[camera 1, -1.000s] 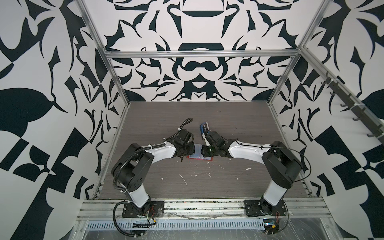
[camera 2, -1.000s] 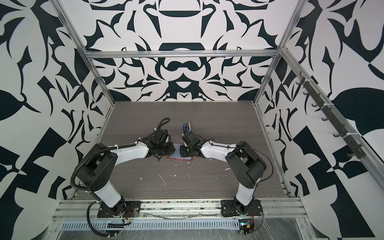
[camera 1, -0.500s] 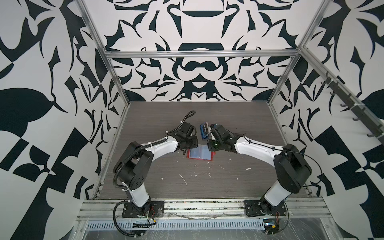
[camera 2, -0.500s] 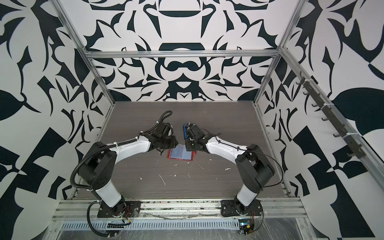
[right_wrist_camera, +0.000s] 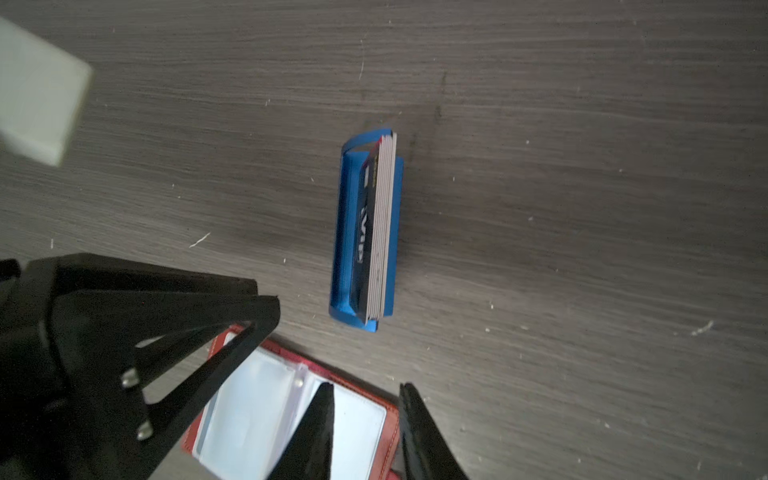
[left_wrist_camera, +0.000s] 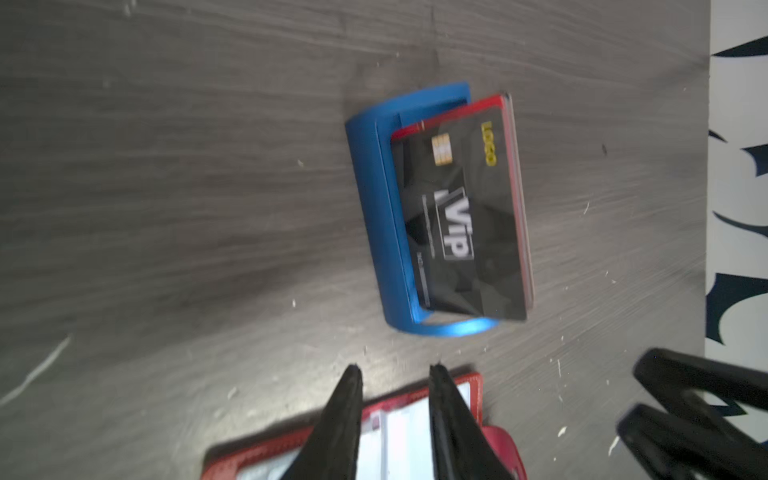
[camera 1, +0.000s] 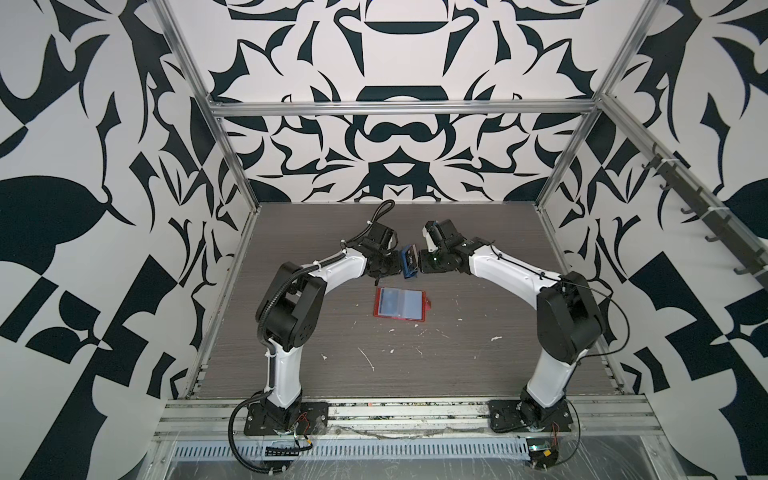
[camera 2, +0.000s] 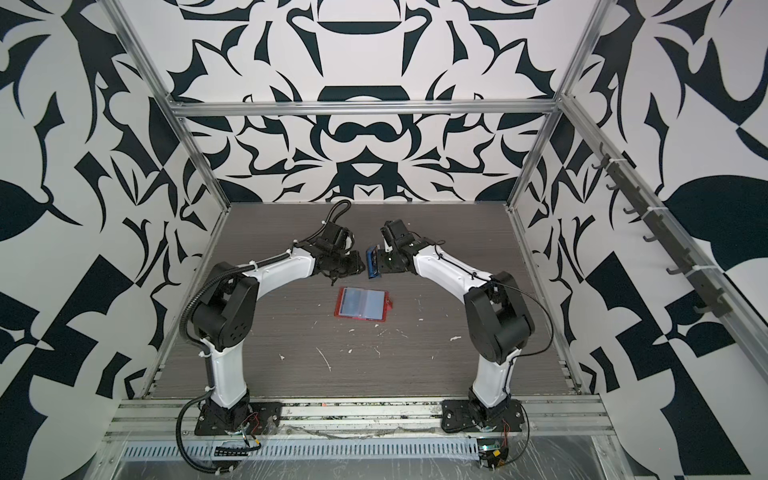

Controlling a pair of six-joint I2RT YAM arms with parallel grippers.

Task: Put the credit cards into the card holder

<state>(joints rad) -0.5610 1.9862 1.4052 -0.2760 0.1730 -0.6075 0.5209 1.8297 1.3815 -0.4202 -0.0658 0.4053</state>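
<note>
The credit cards (camera 1: 410, 259) stand on edge as a stack in a small blue rack (left_wrist_camera: 374, 208), a dark card (left_wrist_camera: 465, 216) facing outward and a red one behind it. The red card holder (camera 1: 401, 303) lies open and flat on the table in front of the rack, clear sleeves up. My left gripper (left_wrist_camera: 395, 370) hangs over the holder's far edge, open and empty. My right gripper (right_wrist_camera: 365, 388) is also open and empty above the holder's corner (right_wrist_camera: 390, 411). In both top views the two grippers flank the rack (camera 2: 372, 266).
White flecks and scratches (camera 1: 368, 359) are scattered over the grey wood-grain table in front of the holder. Patterned walls with metal posts (camera 1: 552, 183) enclose the table on three sides. A blurred pale block (right_wrist_camera: 37, 91) sits at the edge of the right wrist view.
Both grippers have lifted off the card holder and moved back to either side of the blue rack. Their jaws have widened. The holder stays open on the table.
</note>
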